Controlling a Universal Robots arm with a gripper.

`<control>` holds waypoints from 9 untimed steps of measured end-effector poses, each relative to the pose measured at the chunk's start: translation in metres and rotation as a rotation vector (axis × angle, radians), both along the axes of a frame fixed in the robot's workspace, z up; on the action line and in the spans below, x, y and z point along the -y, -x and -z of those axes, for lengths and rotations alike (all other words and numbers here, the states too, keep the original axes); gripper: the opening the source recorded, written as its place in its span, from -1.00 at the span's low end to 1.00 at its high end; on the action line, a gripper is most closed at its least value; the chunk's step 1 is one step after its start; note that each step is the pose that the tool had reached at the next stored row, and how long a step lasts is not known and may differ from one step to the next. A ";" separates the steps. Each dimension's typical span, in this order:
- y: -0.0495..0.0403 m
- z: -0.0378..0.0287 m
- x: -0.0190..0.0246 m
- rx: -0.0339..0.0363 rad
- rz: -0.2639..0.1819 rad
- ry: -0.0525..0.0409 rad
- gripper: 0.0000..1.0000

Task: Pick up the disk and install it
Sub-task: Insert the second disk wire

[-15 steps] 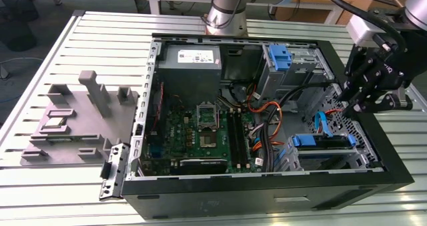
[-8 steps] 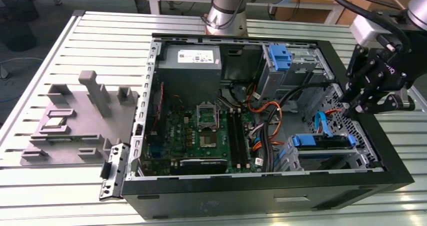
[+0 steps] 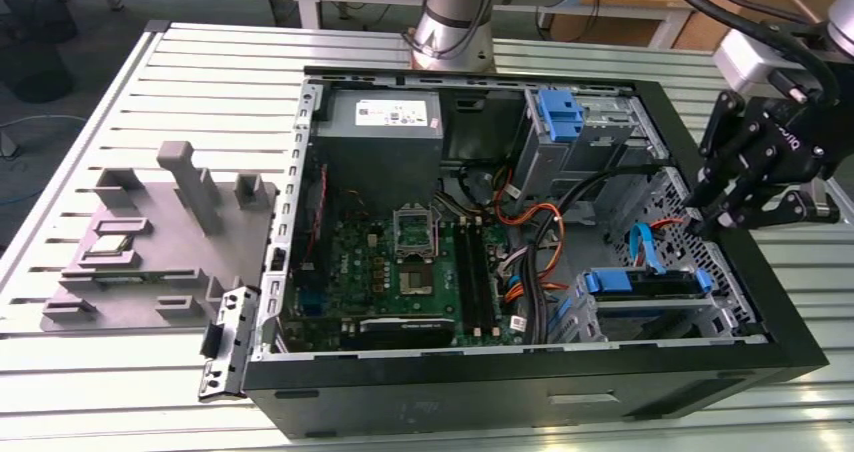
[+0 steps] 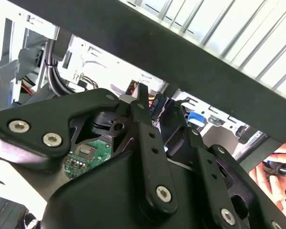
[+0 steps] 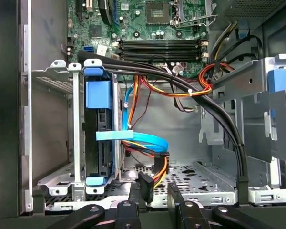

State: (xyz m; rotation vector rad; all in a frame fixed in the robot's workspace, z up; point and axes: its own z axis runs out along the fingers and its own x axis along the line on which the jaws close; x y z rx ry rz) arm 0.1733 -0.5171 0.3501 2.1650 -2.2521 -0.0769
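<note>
First wrist view, near to far: gripper (image 5: 154, 192) at frame edge, fingers (image 5: 133, 191) parted w/ a gap, grasping nothing; you can see a black connector (image 5: 146, 187) on orange/yellow leads just beyond the tips. Next item: the disk (image 5: 102, 138), standing on edge inside the metal drive cage (image 5: 52, 78), blue frame at both ends, no contact w/ gripper. Light-blue flat cable (image 5: 145, 139) runs from beside the disk toward the connector. Black cable bundle (image 5: 219, 119) crosses above it. Farthest: motherboard (image 5: 157, 28) w/ RAM slots. Exterior view: open PC case (image 3: 534, 387) lying on slotted table (image 3: 80, 392); gripper (image 3: 705, 222) hangs over the case's edge on the exterior view's right, just above the cage; the disk (image 3: 643, 283) sits low in that cage, near corner. Motherboard (image 3: 400, 262) at centre, grey box (image 3: 383, 117) w/ white sticker at far side, blue latch piece (image 3: 561, 112) beside it. Grey fixture tray (image 3: 147, 242) on table, the exterior view's left, right next to case.
</note>
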 end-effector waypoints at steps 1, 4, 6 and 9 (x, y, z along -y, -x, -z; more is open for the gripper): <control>-0.0002 0.0007 0.0000 -0.0027 0.000 0.0024 -0.26; -0.0002 0.0027 0.0000 -0.0094 0.000 0.0132 -0.26; -0.0002 0.0034 0.0000 -0.0140 0.000 0.0271 -0.26; -0.0002 0.0034 0.0001 -0.0144 0.000 0.0303 -0.26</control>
